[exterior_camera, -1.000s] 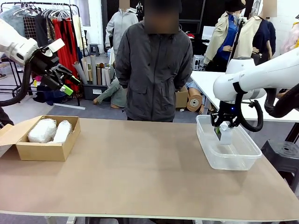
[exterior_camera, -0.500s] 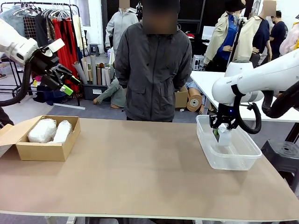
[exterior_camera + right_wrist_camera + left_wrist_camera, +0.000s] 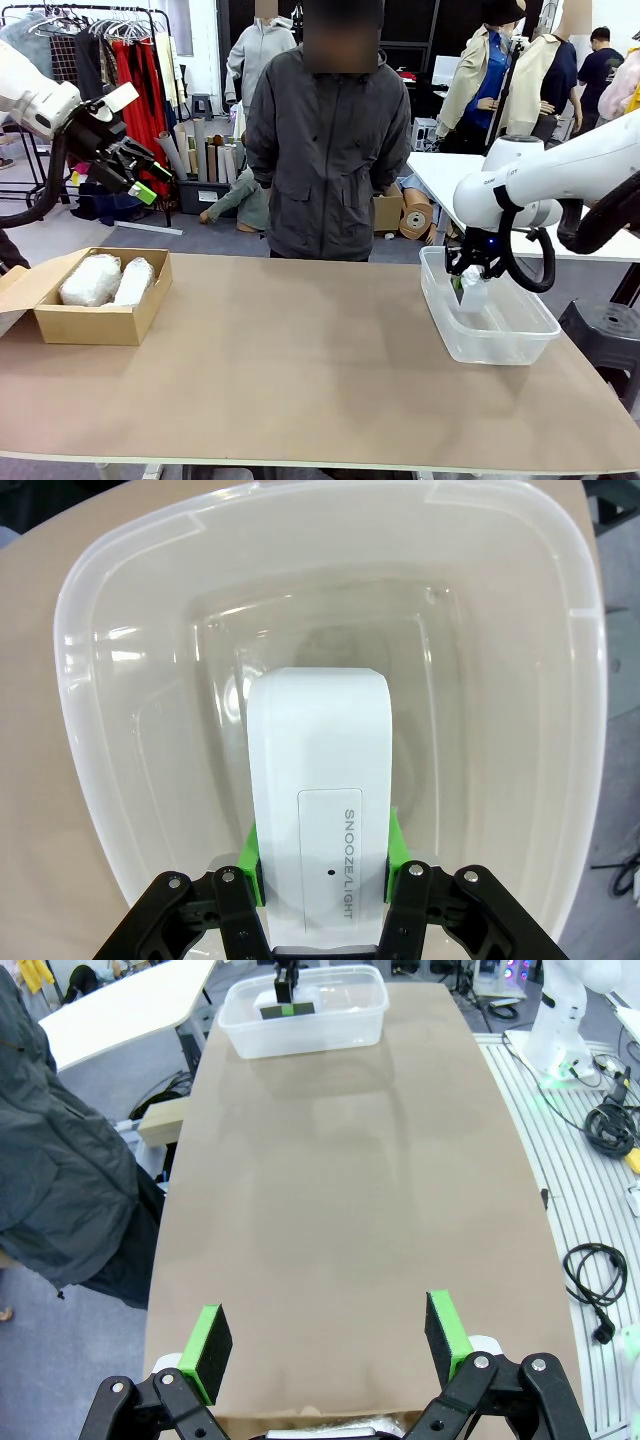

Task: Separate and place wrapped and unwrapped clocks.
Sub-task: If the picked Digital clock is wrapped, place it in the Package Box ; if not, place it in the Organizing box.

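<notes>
Gripping the bare white digital clock (image 3: 318,800) between its green pads, the right hand (image 3: 468,287) has sunk lower into the clear plastic tub (image 3: 534,330) over the last second, so release looks close. Its arm bends down from the right, wrist pointing downward. Both wrapped clocks (image 3: 105,280) lie in the cardboard box (image 3: 95,325). The left hand (image 3: 140,172) hangs released, raised above that box.
</notes>
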You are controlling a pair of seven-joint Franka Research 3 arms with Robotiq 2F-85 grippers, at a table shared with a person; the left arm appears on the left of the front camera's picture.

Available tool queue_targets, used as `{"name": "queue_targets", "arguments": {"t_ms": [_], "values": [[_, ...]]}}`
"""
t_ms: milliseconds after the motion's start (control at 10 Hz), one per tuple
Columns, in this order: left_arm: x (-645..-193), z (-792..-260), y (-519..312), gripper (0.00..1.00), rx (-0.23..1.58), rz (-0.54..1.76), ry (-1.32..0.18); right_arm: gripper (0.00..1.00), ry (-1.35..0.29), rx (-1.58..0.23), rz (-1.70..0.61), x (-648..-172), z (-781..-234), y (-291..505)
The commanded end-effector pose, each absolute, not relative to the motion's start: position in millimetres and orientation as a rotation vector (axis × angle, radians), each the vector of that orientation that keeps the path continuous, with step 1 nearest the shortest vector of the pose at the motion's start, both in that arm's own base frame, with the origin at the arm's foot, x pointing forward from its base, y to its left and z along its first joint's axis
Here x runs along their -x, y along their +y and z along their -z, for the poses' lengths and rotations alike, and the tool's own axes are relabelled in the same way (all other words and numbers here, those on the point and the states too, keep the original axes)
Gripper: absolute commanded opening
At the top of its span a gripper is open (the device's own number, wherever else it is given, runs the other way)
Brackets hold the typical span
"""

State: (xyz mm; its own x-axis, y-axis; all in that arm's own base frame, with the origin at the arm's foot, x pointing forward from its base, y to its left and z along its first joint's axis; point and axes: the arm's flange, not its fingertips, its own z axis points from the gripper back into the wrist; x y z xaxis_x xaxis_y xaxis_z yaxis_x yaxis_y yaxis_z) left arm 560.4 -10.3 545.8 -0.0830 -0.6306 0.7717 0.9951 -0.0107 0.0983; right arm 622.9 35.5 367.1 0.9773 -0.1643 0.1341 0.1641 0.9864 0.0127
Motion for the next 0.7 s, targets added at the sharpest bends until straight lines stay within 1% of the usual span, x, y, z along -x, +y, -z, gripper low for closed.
{"name": "queue_targets", "arguments": {"t_ms": [0, 600], "values": [[-560, -548, -10, 1.0, 0.633, 1.504, -0.778, 0.0, -0.15, -0.007, 0.185, -620, -362, 33], [-560, -548, -10, 1.0, 0.633, 1.504, -0.778, 0.0, -0.142, 0.018, 0.198, -623, -351, 31]]}}
